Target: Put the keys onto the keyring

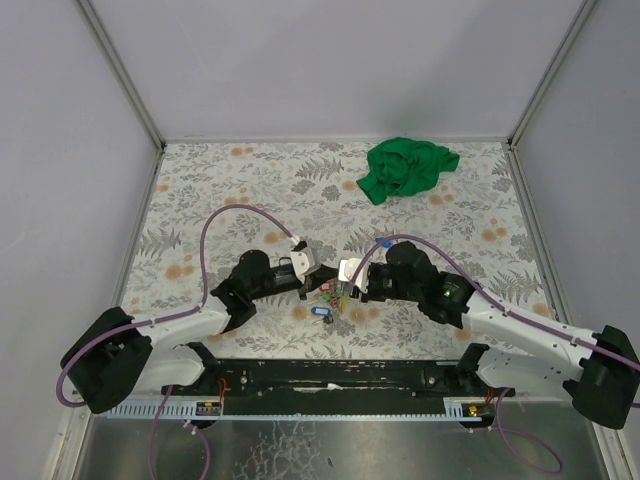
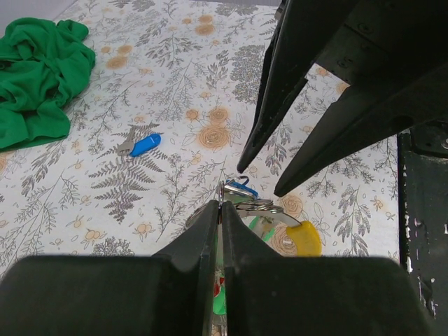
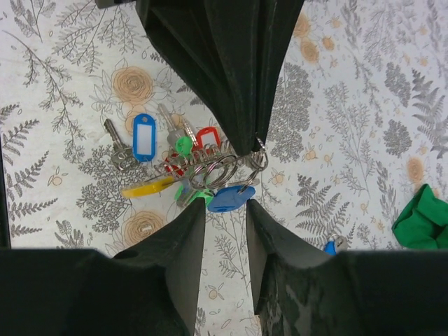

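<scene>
Right wrist view shows the right gripper [image 3: 225, 210] with its jaws apart and nothing between them. It is poised just over the bunch of keys [image 3: 175, 164], so it looks to be lining up on one tag rather than carrying anything. From the opposite side the left gripper [image 2: 220, 210] has its fingers pressed together on what looks like the wire of the keyring [image 3: 234, 166]. That probably holds the loop steady and reachable for the other arm. Tags in blue, red, green and yellow are gathered around the loop. The bunch hangs above the tabletop [image 1: 200, 190] close to its near edge, about midway between left and right. One loose blue key [image 2: 143, 145] lies apart, further toward the far edge, and by my reckoning is not yet threaded. A green cloth [image 1: 405, 167] lies crumpled near the far edge, right of the middle, clear of the work. No brand or writing is legible, and the white window of the blue tag [image 3: 143, 136] appears blank.
</scene>
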{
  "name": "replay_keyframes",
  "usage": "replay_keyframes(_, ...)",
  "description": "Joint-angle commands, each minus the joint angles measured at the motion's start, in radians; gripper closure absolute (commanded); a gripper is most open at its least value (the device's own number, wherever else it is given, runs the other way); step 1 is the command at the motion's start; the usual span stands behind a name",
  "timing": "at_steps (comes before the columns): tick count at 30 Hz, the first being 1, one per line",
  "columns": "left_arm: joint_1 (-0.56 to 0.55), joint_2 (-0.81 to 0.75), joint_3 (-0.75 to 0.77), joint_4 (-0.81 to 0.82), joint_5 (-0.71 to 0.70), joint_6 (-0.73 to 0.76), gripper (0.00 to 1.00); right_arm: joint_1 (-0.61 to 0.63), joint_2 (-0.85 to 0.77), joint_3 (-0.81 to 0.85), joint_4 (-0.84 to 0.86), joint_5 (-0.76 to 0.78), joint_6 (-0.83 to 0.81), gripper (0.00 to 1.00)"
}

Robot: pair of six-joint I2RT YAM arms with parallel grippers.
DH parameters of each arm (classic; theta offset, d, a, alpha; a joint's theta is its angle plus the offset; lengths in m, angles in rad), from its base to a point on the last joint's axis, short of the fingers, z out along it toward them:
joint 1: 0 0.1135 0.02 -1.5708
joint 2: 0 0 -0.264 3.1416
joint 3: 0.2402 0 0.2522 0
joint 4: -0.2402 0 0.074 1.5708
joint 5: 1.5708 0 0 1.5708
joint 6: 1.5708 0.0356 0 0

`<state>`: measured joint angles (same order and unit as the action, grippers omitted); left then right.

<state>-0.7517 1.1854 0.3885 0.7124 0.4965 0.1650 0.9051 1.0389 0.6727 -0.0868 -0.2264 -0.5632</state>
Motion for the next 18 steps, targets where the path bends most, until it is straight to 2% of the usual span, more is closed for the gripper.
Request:
replay_keyframes(1, 0.006, -0.01, -0.006, 0.115, -0.009, -0.015, 1.0, 0.001, -0.028, -0.007, 0.096, 0.031, 0.014, 0.63)
replay_keyframes(11, 0.005, -0.003, -0.008, 0.125, -0.005, -0.015, 1.0, 0.001, -0.052, -0.027, 0.162, 0.034, 0.048, 0.61)
replay_keyframes(18, 0.005, -0.007, -0.019, 0.15, -0.007, -0.023, 1.0, 0.001, -0.015, -0.022, 0.186, 0.054, 0.074, 0.65)
